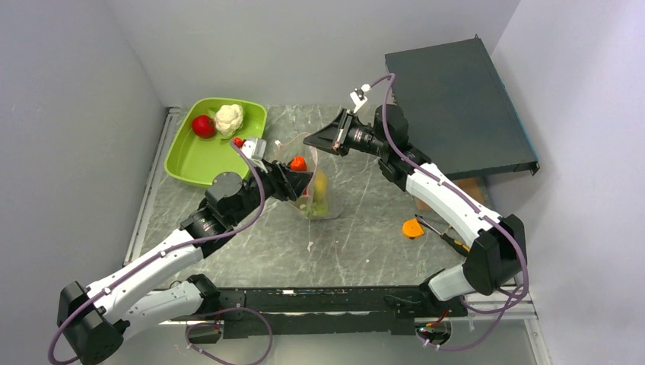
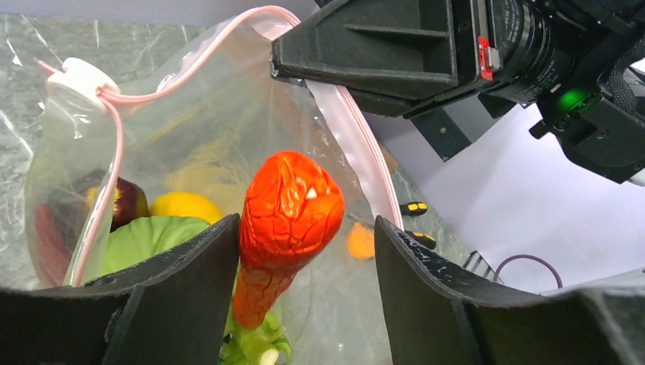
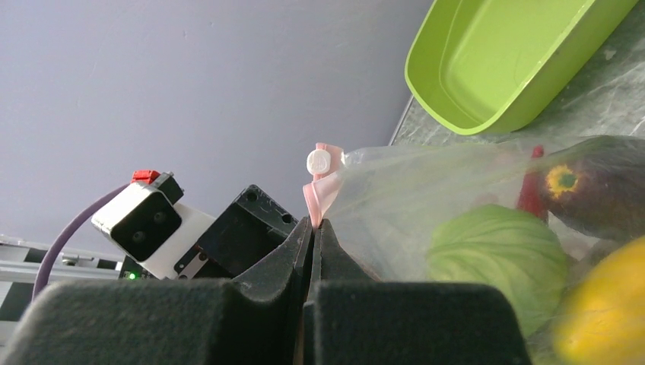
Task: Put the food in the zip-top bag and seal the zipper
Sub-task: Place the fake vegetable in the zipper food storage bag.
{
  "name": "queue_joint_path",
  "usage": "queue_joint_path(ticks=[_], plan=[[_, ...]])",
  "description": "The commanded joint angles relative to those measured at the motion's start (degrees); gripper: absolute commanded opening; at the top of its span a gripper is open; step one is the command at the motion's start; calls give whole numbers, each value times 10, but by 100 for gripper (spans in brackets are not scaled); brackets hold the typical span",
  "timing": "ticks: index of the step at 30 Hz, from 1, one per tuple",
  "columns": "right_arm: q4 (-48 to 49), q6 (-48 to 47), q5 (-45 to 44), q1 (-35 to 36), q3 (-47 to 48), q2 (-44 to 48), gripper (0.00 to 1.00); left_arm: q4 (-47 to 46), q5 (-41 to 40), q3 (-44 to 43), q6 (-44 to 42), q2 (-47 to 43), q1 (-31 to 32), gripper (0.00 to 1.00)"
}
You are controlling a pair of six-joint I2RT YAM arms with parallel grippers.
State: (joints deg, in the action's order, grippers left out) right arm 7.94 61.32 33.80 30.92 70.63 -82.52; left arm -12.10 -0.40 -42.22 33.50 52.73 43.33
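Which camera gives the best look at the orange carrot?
Left wrist view: the carrot fills the middle, cracked skin clear. The top view shows only a small orange spot; the right wrist view misses it.

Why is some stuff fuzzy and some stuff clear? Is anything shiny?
Left wrist view: the orange-red vegetable is sharp, with small white glints, and the zip-top bag has a faint sheen on its crinkles. Right wrist view: the yellow food in the corner is blurry, probably too near the lens. Top view: soft, even light, only faint shadows.
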Motion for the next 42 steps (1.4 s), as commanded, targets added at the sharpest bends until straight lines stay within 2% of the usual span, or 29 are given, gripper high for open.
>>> queue_joint_path(ticks=[1, 6, 7, 10, 13, 16, 18, 21, 28, 29, 33, 37, 40, 42], plan=[[75, 22, 14, 0, 8, 4, 0, 16, 24, -30, -5, -12, 2, 68], [77, 24, 13, 0, 3, 3, 0, 69, 24, -45, -19, -16, 2, 61], [77, 24, 13, 0, 3, 3, 0, 85, 22, -52, -21, -12, 2, 58], [74, 23, 12, 0, 5, 3, 0, 115, 18, -65, -25, -6, 2, 35], [70, 18, 9, 0, 3, 6, 0, 120, 25, -70, -13, -2, 1, 17], [70, 18, 10, 1, 1, 6, 0, 139, 33, -79, -8, 4, 1, 14], [70, 18, 11, 1, 1, 7, 0, 153, 40, -96, -10, 13, 1, 18], [66, 14, 12, 0, 2, 9, 0, 197, 33, -125, -17, 20, 1, 36], [39, -18, -5, 1, -4, 21, 0, 314, 9, -200, -34, 5, -3, 43], [36, -22, -8, 0, -5, 22, 0, 334, 6, -214, -42, 1, -4, 47], [31, -30, -11, 0, -8, 26, 0, 399, -63, -256, -84, -18, -12, 78], [30, -33, -11, 0, -14, 30, 0, 472, -161, -299, -110, -26, -36, 99], [26, -36, -15, 1, -18, 34, 0, 496, -208, -299, -128, -31, -77, 100], [23, -39, -19, 0, -20, 36, 0, 484, -201, -281, -138, -33, -124, 100]])
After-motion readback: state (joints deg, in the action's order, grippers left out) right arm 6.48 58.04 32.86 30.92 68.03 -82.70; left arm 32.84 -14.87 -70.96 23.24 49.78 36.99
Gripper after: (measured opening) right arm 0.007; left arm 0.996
